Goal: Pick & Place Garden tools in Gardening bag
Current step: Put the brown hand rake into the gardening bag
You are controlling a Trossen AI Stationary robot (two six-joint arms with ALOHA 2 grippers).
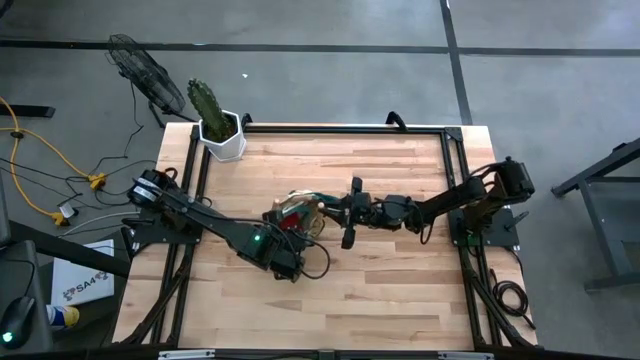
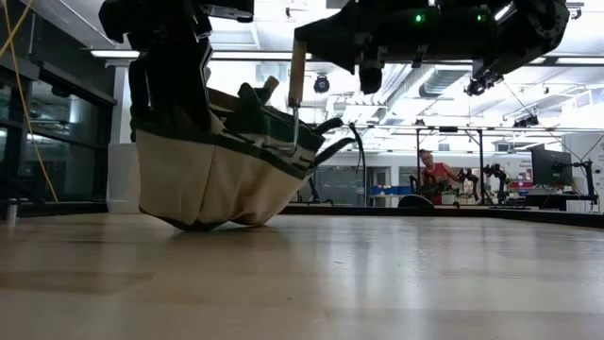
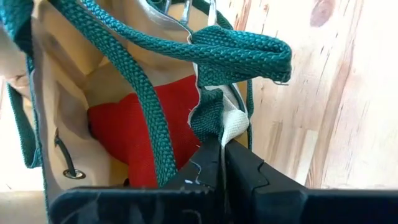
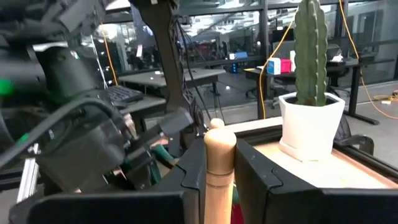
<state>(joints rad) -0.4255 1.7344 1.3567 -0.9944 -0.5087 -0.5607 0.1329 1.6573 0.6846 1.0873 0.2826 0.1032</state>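
Tan gardening bag (image 2: 212, 179) tilted, rim pinched by left tool (image 3: 222, 163); right tool (image 4: 219, 180) around wooden handle (image 4: 219, 163), blade hidden.

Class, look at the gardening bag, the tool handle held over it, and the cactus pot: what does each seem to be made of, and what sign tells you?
Gardening bag: tan woven fabric, likely canvas, with green braided webbing trim; the weave shows in the left wrist view.
Tool handle: pale, smooth, rounded wood, probably varnished.
Cactus pot: white, smooth and matte, ceramic or plastic; the look leaves that open.

The gardening bag (image 1: 297, 212) sits mid-table between both arms, the potted cactus (image 1: 212, 118) at the far left corner
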